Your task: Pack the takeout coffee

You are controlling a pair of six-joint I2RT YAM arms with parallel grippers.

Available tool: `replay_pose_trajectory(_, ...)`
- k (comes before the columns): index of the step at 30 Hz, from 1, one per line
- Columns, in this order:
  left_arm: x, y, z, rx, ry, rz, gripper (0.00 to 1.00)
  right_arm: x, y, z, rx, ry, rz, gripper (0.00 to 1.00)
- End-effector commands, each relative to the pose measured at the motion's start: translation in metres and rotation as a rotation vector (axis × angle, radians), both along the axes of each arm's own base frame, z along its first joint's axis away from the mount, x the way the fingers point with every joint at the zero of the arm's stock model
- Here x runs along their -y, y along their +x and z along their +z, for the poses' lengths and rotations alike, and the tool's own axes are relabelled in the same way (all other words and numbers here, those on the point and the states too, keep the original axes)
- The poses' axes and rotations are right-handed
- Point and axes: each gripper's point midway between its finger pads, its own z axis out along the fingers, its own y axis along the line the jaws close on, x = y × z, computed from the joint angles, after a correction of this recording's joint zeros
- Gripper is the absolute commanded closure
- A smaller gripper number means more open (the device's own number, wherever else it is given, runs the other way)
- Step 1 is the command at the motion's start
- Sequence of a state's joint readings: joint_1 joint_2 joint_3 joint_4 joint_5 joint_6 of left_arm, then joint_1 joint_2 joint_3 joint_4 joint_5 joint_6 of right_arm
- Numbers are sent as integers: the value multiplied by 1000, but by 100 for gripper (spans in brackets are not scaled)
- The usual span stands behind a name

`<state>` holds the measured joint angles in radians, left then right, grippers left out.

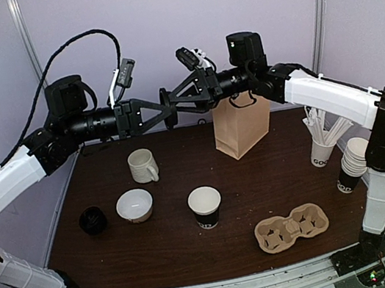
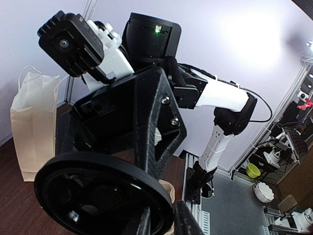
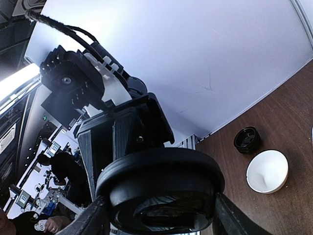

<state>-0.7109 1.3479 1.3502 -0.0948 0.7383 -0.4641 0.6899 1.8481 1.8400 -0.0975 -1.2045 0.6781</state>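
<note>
The two arms meet in the air above the counter (image 1: 258, 177), tip against tip, and a black lid (image 1: 170, 118) stands on its edge between them. The left fingers (image 1: 160, 112) seem clenched on the rim of the lid; in the left wrist view they stand narrow, with the rim between them. The right fingers (image 1: 177, 108) reach around the lid, one on each side of it. I cannot tell if they press it already or only stand beside it. The cup (image 1: 205, 206) is well below the fingers and toward the near side, upright on the counter, open and without lid. The bag (image 1: 241, 124) stands upright just behind and under the right fingers, and the carrier (image 1: 291, 227) lies far below them, near the front edge. I judge that the step in hand is a handover of the lid from one arm to the other, so the packing is only at the beginning. Next, one pair of fingers must grip the lid firmly before the other lets go, otherwise the lid can fall. Then the lid must be turned flat, brought down over the cup and pressed on level.
</note>
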Motion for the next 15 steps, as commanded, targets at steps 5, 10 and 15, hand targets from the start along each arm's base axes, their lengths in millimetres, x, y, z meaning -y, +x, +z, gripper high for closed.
replay_pose_trajectory(5, -11, 1, 6, 61, 37, 70, 64, 6, 5, -3, 51, -27, -22, 32)
replay_pose_trajectory(10, -48, 15, -30, 51, 214, 294, 51, 32, 26, -39, 233, -230, -148, 32)
replay_pose_trajectory(15, -81, 42, -128, -80, 527, 503, 52, 60, 28, -73, 442, -438, -196, 31)
